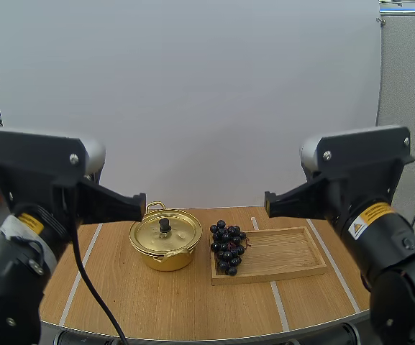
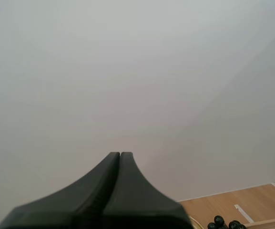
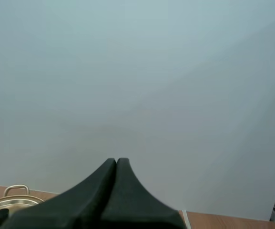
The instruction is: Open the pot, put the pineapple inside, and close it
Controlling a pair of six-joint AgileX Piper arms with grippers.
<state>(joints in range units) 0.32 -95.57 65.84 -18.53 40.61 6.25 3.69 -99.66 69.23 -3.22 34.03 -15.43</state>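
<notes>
A gold pot (image 1: 165,241) stands on the wooden table with its lid on; the lid has a black knob (image 1: 165,225). A bunch of dark grapes (image 1: 228,246) lies on the left end of a wooden tray (image 1: 286,253), just right of the pot. No pineapple is among them. My left gripper (image 1: 141,205) hangs shut above and left of the pot, its fingers (image 2: 120,164) pressed together as one wedge. My right gripper (image 1: 268,203) hangs shut above the tray, fingers (image 3: 116,169) together.
The table (image 1: 121,302) has a rounded front edge and white tape lines (image 1: 275,302). A plain white backdrop (image 1: 193,108) stands behind it. Bare wood lies in front of the pot and tray.
</notes>
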